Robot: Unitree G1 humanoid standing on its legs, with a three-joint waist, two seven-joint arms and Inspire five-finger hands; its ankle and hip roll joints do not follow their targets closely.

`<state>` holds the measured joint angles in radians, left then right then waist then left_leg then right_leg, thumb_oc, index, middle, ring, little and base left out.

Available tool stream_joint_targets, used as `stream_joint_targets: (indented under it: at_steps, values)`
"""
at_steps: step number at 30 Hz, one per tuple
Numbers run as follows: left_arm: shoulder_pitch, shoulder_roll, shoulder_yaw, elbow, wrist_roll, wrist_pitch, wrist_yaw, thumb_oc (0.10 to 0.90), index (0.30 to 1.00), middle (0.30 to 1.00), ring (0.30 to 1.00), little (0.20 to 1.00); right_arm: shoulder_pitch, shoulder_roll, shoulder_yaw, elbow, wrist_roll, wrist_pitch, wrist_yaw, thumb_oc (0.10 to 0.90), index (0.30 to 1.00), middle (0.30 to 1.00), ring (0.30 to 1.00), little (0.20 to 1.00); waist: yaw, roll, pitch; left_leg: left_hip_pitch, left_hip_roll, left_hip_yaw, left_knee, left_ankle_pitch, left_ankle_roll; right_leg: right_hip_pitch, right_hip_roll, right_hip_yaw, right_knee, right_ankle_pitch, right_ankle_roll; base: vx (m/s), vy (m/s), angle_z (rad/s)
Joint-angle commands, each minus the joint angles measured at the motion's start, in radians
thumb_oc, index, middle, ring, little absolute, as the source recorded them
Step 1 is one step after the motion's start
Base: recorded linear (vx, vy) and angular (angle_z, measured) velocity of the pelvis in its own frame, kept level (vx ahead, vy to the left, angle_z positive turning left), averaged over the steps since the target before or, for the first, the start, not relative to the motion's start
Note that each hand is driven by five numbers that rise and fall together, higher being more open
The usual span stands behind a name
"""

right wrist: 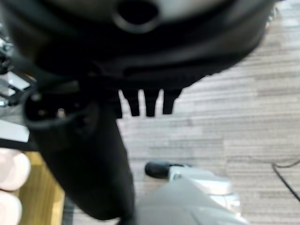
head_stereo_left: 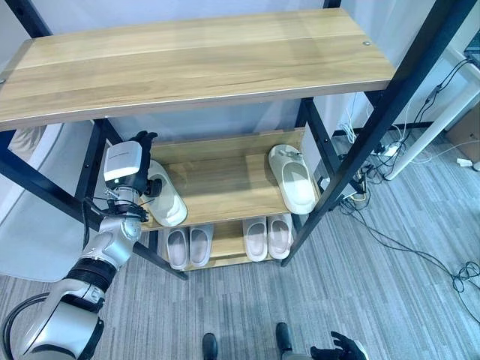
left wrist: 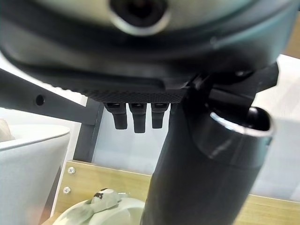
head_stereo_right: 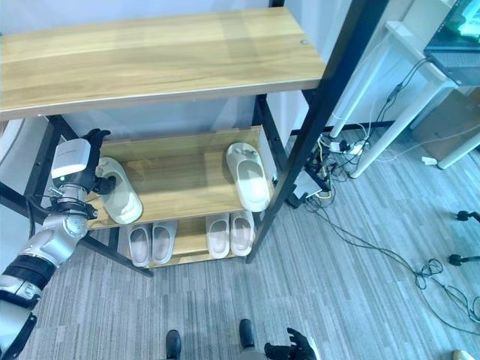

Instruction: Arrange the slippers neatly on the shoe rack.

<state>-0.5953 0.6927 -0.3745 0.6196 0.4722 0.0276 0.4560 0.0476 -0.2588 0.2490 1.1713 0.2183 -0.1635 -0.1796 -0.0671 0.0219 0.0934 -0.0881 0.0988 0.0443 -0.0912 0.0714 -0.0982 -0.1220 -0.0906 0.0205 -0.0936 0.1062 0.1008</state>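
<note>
A pale green slipper (head_stereo_left: pixel 166 196) lies at the left end of the rack's middle shelf (head_stereo_left: pixel 225 184), seen close in the left wrist view (left wrist: pixel 110 208). My left hand (head_stereo_left: pixel 137 161) is right beside it, fingers straight and pointing to the back, thumb over the slipper. Its mate (head_stereo_left: pixel 294 178) lies at the shelf's right end, toe to the back. Two pale pairs (head_stereo_left: pixel 187 246) (head_stereo_left: pixel 268 236) stand side by side on the bottom shelf. My right hand (head_stereo_left: pixel 339 349) hangs low over the carpet, fingers relaxed.
The wide wooden top shelf (head_stereo_left: pixel 195 60) overhangs the middle one. Slanted black frame posts (head_stereo_left: pixel 375 127) stand at the rack's corners. A white rounded object (head_stereo_left: pixel 37 210) is left of the rack. White table legs (head_stereo_left: pixel 431 131) and loose cables (head_stereo_left: pixel 390 240) lie to the right.
</note>
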Motion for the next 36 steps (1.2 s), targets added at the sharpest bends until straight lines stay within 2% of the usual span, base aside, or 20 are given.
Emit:
stream_joint_targets:
  at_steps: [1, 23, 24, 25, 28, 36]
  values:
    - [-0.152, 0.057, 0.058, 0.056, 0.006, -0.014, 0.078, 0.8, 0.9, 0.9, 0.9, 0.9, 0.031, -0.028, -0.007, -0.011, -0.008, -0.013, -0.011, 0.8, 0.9, 0.9, 0.9, 0.9, 0.013, 0.031, -0.024, -0.013, -0.082, 0.0, 0.004, -0.093, 0.049, 0.032, 0.008, -0.077, 0.006, -0.131, 0.045, 0.0, 0.0, 0.0]
    - [-0.205, 0.025, 0.014, 0.1, 0.022, -0.001, 0.083, 0.8, 0.9, 0.9, 0.9, 0.9, -0.002, -0.038, 0.001, -0.01, -0.002, -0.018, -0.021, 0.8, 0.9, 0.9, 0.9, 0.9, 0.012, 0.022, -0.003, -0.066, -0.077, 0.009, 0.004, -0.083, 0.05, -0.028, 0.009, -0.074, 0.006, -0.113, 0.044, 0.0, 0.0, 0.0]
    - [-0.202, 0.02, 0.016, 0.104, 0.015, -0.001, 0.087, 0.591, 0.587, 0.587, 0.587, 0.587, -0.003, -0.037, 0.003, -0.01, -0.001, -0.018, -0.021, 0.8, 0.9, 0.9, 0.9, 0.9, 0.012, 0.021, -0.002, -0.067, -0.077, 0.009, 0.004, -0.083, 0.05, -0.03, 0.01, -0.073, 0.006, -0.112, 0.043, 0.0, 0.0, 0.0]
    - [-0.199, 0.016, 0.018, 0.105, 0.012, -0.002, 0.09, 0.408, 0.312, 0.312, 0.312, 0.312, -0.005, -0.037, 0.004, -0.01, -0.001, -0.017, -0.022, 0.8, 0.9, 0.9, 0.9, 0.9, 0.011, 0.02, -0.003, -0.068, -0.077, 0.009, 0.004, -0.083, 0.05, -0.032, 0.01, -0.072, 0.006, -0.111, 0.043, 0.0, 0.0, 0.0]
    - [-0.188, 0.007, 0.013, 0.112, 0.019, -0.003, 0.087, 0.4, 0.3, 0.3, 0.3, 0.3, -0.013, -0.038, 0.005, -0.007, -0.001, -0.017, -0.025, 0.8, 0.9, 0.9, 0.9, 0.9, 0.012, 0.019, -0.001, -0.07, -0.077, 0.011, 0.004, -0.083, 0.05, -0.034, 0.01, -0.07, 0.006, -0.111, 0.043, 0.0, 0.0, 0.0]
    - [-0.128, -0.077, -0.018, 0.106, 0.022, -0.026, 0.061, 0.4, 0.3, 0.3, 0.3, 0.3, -0.03, -0.04, 0.008, -0.007, 0.003, -0.021, -0.035, 0.8, 0.9, 0.9, 0.9, 0.9, 0.01, 0.016, 0.012, -0.084, -0.078, 0.014, 0.004, -0.078, 0.053, -0.051, 0.012, -0.064, 0.006, -0.104, 0.037, -0.02, -0.006, 0.0]
